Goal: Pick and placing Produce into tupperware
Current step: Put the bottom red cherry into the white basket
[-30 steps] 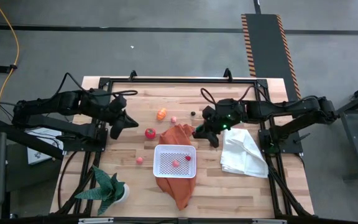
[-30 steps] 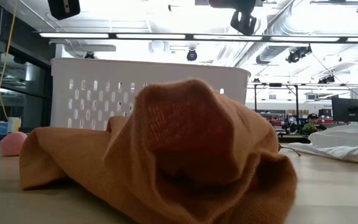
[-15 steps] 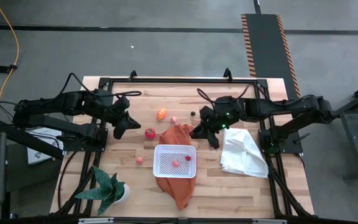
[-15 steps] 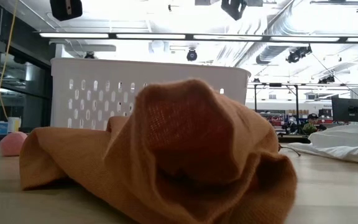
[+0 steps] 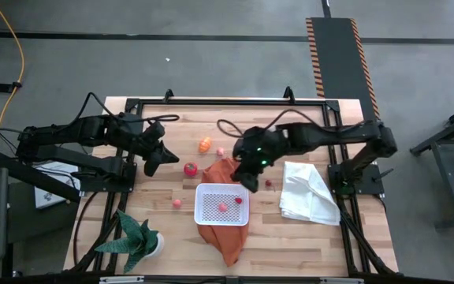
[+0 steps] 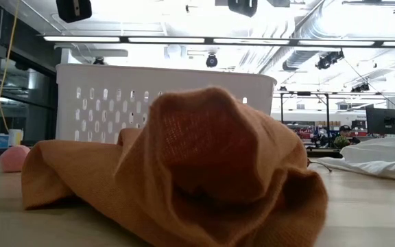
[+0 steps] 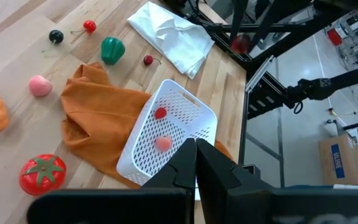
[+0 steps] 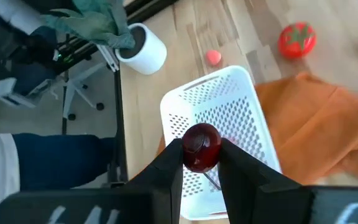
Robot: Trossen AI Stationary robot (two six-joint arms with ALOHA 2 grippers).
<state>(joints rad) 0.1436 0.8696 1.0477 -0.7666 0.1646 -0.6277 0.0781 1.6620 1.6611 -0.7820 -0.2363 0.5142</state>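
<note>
Tupperware (image 5: 222,203) sat on the orange cloth (image 5: 225,175) just below and slightly ahead of the right claw (image 5: 247,181), whose fingers were clamped on a dark red cherry (image 8: 201,147); left claw (image 5: 154,162), pressed together, hovered farther off.

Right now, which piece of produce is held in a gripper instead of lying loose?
The dark red cherry, clamped by the right gripper above the tupperware; the others lie loose.
</note>
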